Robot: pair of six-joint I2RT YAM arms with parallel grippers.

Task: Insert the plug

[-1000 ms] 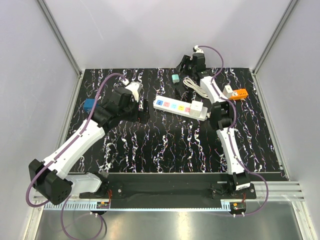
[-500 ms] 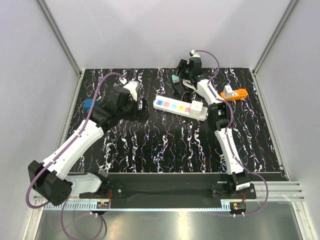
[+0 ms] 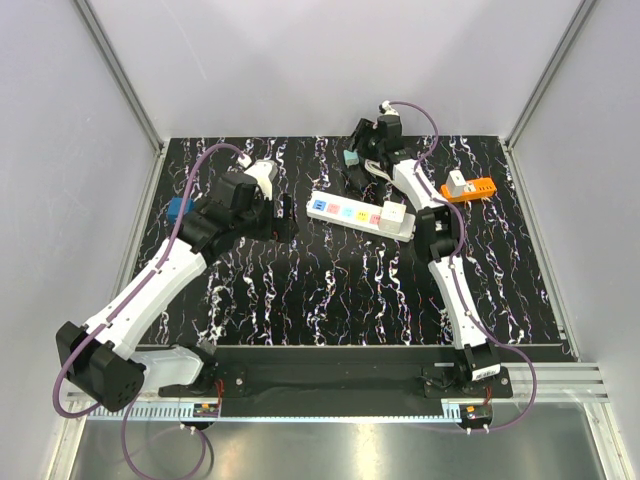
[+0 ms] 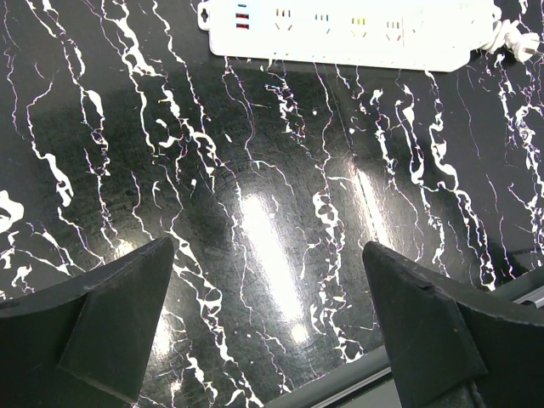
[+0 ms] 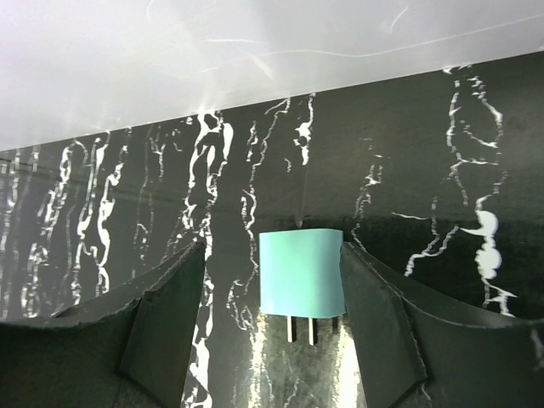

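The left arm [image 3: 150, 290] and right arm [image 3: 455, 295] are built of slim white plastic link shells joined by blocky black joint housings. A purple cable [image 3: 197, 178] loops along each one. The left gripper [image 4: 268, 245] and right gripper [image 5: 270, 251] carry matte black, wedge-shaped fingers [image 4: 102, 331] with angular moulded facets.

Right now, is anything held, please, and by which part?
Nothing is held: the right gripper straddles the teal plug with jaws open; the left gripper is empty.
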